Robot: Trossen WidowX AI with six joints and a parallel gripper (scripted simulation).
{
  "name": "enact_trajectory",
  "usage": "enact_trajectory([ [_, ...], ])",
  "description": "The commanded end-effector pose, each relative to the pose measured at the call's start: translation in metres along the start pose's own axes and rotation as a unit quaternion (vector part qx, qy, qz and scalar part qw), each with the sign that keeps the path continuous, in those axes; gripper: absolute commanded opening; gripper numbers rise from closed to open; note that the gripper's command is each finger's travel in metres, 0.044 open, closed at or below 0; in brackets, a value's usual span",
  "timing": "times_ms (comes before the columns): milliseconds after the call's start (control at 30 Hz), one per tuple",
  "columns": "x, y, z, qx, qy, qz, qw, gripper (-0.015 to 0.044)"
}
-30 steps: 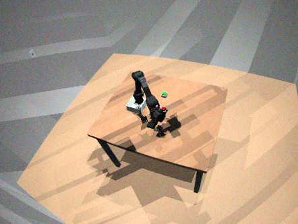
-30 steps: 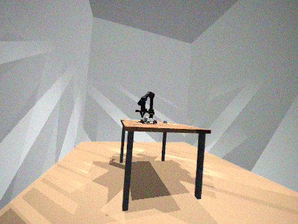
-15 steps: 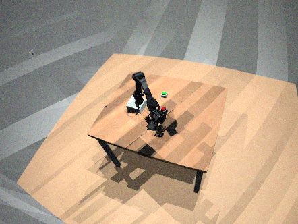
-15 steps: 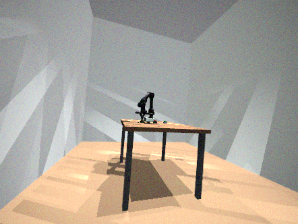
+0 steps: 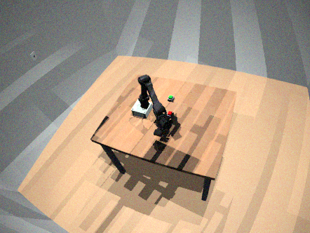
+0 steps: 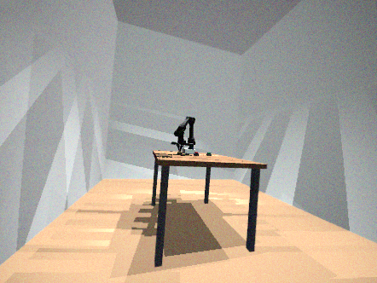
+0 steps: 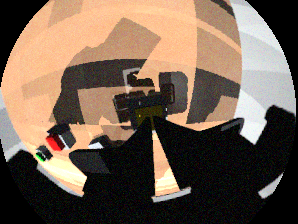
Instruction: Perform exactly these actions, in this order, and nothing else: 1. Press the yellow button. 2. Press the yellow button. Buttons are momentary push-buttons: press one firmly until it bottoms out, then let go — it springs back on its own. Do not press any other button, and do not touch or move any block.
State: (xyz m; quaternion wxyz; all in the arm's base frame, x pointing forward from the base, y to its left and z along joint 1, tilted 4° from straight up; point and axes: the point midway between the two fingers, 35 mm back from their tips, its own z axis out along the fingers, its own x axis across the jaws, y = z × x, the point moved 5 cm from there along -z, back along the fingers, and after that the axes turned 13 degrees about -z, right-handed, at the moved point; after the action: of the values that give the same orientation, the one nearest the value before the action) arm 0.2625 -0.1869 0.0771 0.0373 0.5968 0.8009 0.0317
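We hold the tool [image 7: 156, 132] clenched on nothing, just above the yellow button [image 7: 145, 115] on the counter [image 5: 196, 140]. Which of the 2 presses is in hand cannot be told; next, drive straight down.

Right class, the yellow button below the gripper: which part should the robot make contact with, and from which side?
Do not grip it, press it. Aim for the flat top of the yellow button, coming straight down from above. It seems to sit low on the table facing up, leaving little side to pinch. The gripper is shut, forming one blunt tip. Keep clear of the red button.
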Motion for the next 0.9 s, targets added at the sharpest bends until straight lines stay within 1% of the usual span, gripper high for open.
enact_trajectory([
  [0, 0.001, 0.0, 0.001, 0.0, 0.003, 0.002, 1.0, 0.002],
  [167, 0.001, 0.0, 0.001, 0.0, 0.003, 0.002, 1.0, 0.002],
  [200, 0.0, 0.0, -0.003, 0.0, 0.0, 0.0, 1.0, 0.002],
  [300, 0.0, 0.0, -0.031, 0.0, 0.002, 0.002, 1.0, 0.002],
  [400, 0.001, 0.0, -0.034, 0.0, 0.002, 0.002, 1.0, 0.002],
  [467, 0.007, 0.008, -0.036, -0.001, 0.001, -0.001, 1.0, 0.0072],
  [533, 0.026, 0.03, -0.039, -0.004, -0.001, -0.007, 1.0, 0.0125],
  [700, 0.085, 0.078, -0.051, -0.014, -0.004, -0.021, 1.0, 0.0256],
  [867, 0.151, 0.108, -0.062, -0.019, 0.001, -0.025, 1.0, 0.0387],
])
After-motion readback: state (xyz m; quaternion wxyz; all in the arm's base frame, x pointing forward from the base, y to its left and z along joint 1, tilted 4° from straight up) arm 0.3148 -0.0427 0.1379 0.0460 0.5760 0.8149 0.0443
